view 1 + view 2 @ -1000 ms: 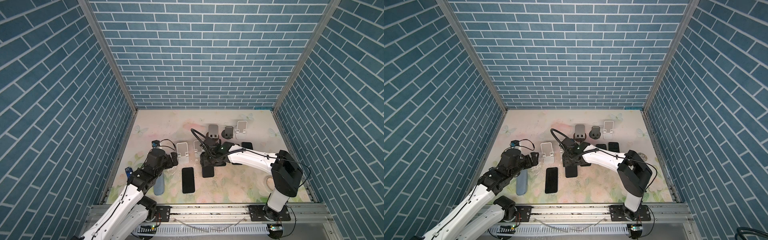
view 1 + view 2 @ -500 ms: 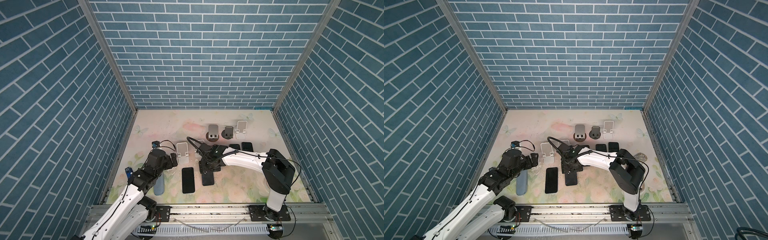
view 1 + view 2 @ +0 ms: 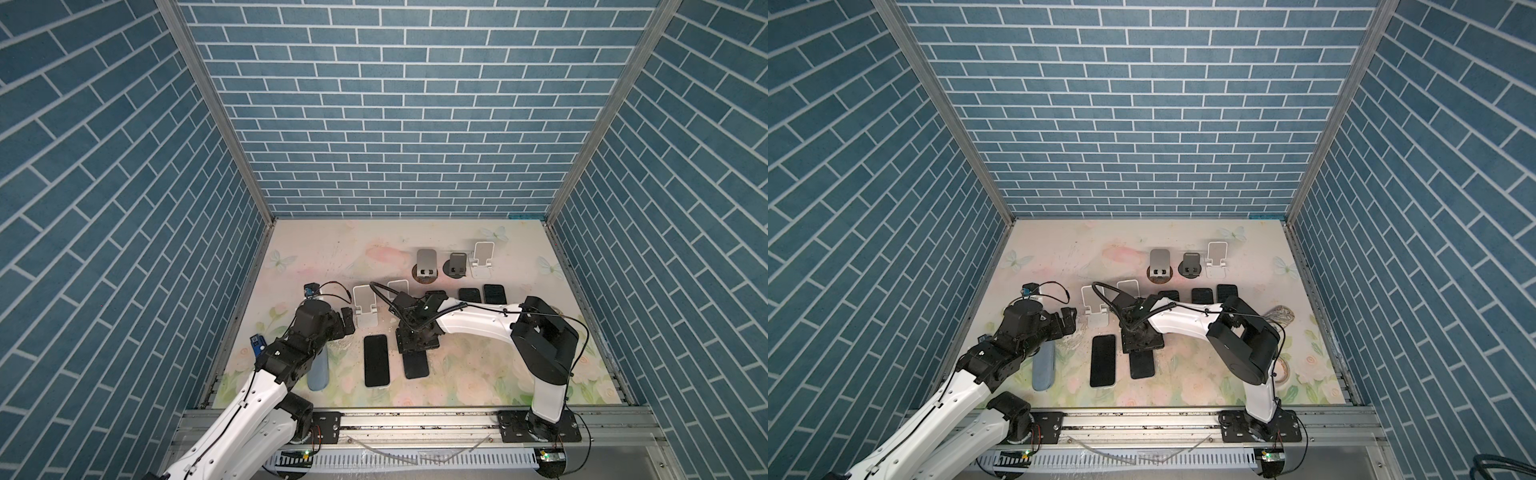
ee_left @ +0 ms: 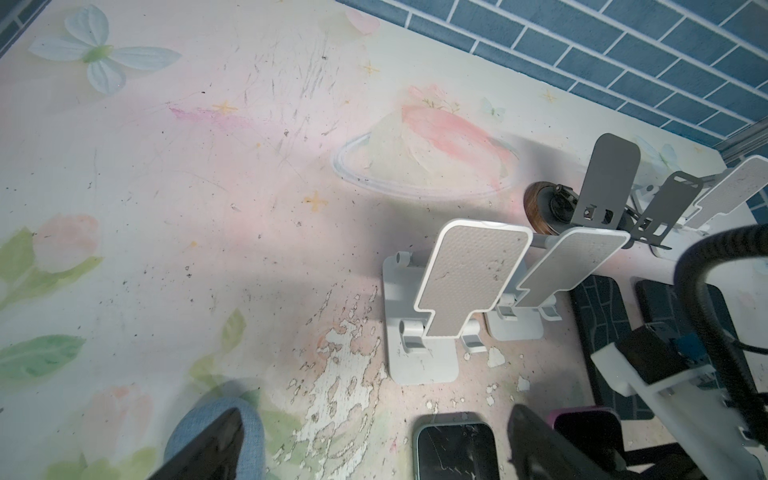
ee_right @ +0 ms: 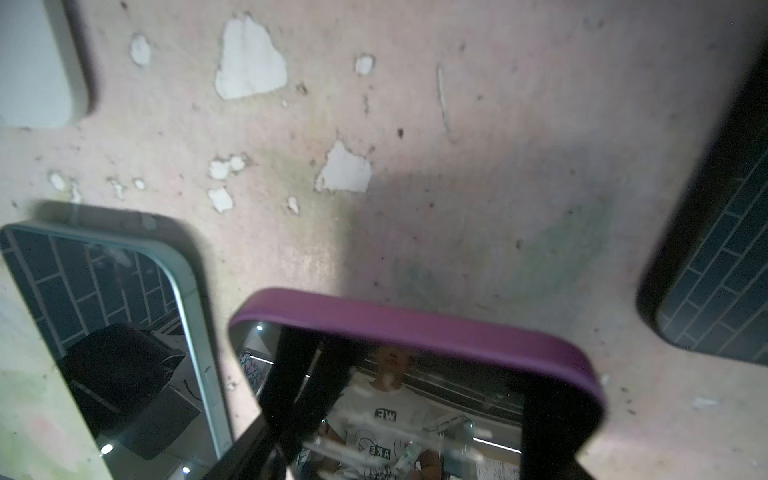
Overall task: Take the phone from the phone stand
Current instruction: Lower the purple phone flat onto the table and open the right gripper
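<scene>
A dark phone in a purple case (image 5: 415, 320) is held by its long sides in my right gripper (image 5: 415, 415), which is shut on it. In both top views this phone (image 3: 415, 365) (image 3: 1142, 365) lies low and flat over the table's front middle, under the right gripper (image 3: 415, 337) (image 3: 1140, 337). Whether it touches the table I cannot tell. The white phone stand (image 3: 398, 286) (image 4: 573, 266) behind it is bare, partly hidden by the arm. My left gripper (image 3: 347, 324) (image 4: 374, 449) stands open and empty by another bare white stand (image 3: 365, 305) (image 4: 469, 282).
A green-cased phone (image 3: 376, 365) (image 5: 104, 332) lies just left of the held one. Beneath the left arm lies a blue object (image 3: 319, 368). Two more phones (image 3: 469, 295) (image 3: 494, 294) lie behind the right arm. Three stands (image 3: 427, 259) (image 3: 457, 262) (image 3: 482, 257) line the back.
My right gripper has carried the purple-cased phone away from the stand toward the table's front and lower, next to the green-cased phone. The left arm has not moved.
</scene>
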Tool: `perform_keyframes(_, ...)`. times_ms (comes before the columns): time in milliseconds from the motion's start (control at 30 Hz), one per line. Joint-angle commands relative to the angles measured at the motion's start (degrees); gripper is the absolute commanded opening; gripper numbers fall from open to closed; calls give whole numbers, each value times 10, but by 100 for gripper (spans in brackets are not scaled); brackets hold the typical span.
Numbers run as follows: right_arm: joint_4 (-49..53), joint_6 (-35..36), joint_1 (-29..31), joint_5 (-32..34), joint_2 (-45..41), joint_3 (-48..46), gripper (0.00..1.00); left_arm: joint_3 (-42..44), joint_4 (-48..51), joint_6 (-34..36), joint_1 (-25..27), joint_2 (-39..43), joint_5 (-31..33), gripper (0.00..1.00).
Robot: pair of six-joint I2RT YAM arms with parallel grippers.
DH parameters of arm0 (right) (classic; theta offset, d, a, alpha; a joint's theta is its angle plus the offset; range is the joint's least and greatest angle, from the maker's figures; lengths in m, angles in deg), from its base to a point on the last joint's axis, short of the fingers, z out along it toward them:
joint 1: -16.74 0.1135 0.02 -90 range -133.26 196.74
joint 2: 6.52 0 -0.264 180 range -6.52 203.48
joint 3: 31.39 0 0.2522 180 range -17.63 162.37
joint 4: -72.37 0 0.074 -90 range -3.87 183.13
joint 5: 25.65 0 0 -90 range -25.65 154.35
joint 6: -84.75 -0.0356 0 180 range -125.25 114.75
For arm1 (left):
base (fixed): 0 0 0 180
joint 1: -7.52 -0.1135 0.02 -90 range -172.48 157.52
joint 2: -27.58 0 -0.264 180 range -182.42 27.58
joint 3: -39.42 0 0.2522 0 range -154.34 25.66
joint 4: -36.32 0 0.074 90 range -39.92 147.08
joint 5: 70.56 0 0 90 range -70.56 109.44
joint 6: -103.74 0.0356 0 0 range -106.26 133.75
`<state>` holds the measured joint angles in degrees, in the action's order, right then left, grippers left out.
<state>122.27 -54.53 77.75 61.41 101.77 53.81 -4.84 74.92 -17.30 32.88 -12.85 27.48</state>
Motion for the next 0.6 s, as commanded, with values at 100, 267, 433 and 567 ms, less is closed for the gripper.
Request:
perform_keyframes(100,21,-10,5,25,26,14,43,-3,19,4,-4,13,-1,100)
perform_keyframes(267,46,-8,5,43,42,35,45,-3,26,4,-5,19,2,100)
perform_keyframes(433,72,-11,6,62,46,49,48,-4,32,5,-4,26,5,100)
perform_keyframes(567,120,-12,8,87,63,83,50,0,30,6,-4,28,9,100)
